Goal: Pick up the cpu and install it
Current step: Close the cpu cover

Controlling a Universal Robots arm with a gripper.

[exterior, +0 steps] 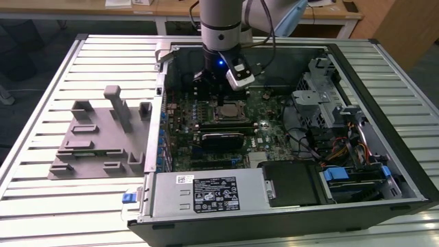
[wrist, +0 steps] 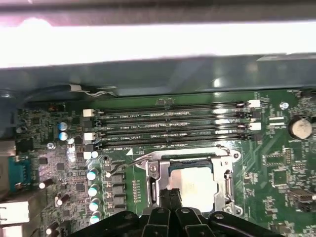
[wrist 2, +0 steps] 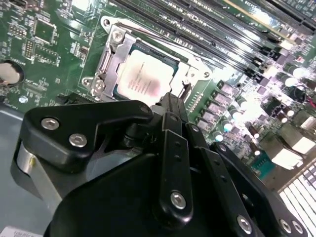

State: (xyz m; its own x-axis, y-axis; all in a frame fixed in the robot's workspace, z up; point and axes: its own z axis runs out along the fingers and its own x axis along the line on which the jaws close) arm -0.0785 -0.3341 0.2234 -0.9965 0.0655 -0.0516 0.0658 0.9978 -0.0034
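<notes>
The table (exterior: 41, 195) is slatted metal and carries everything. The open case (exterior: 274, 229) takes up most of it. Taking the exterior view as a dial centred on the case, the grey fixture (exterior: 96, 139) lies at nine o'clock, outside the case wall. My arm (exterior: 219, 31) comes down into the case from twelve.

The green board (exterior: 271, 136) lies flat on the case floor, with the power supply (exterior: 205, 193) at six o'clock from it. The socket (wrist: 224, 175) sits near the board's middle, its metal frame running round a square opening.

The cpu (exterior: 230, 111) lies flat in that opening with its silver top up. It shows the same way in the second wrist view (wrist 2: 143, 81) and the first (wrist: 197, 182).

In the exterior view my claw (wrist: 170, 197) hangs at about twelve o'clock from the cpu. In both wrist views its tip reaches over the near edge of the socket. The fingers (wrist 2: 173, 106) look pressed together with nothing between them. I can't tell whether the tip touches the frame or the chip.

I judge the pick-up done and the install at its seating stage, since the chip is in the socket and out of my grip. I can't make out whether the frame is latched down. I reckon any move from here calls for a straight, gentle line, with no sideways drag across the chip or the socket frame.
</notes>
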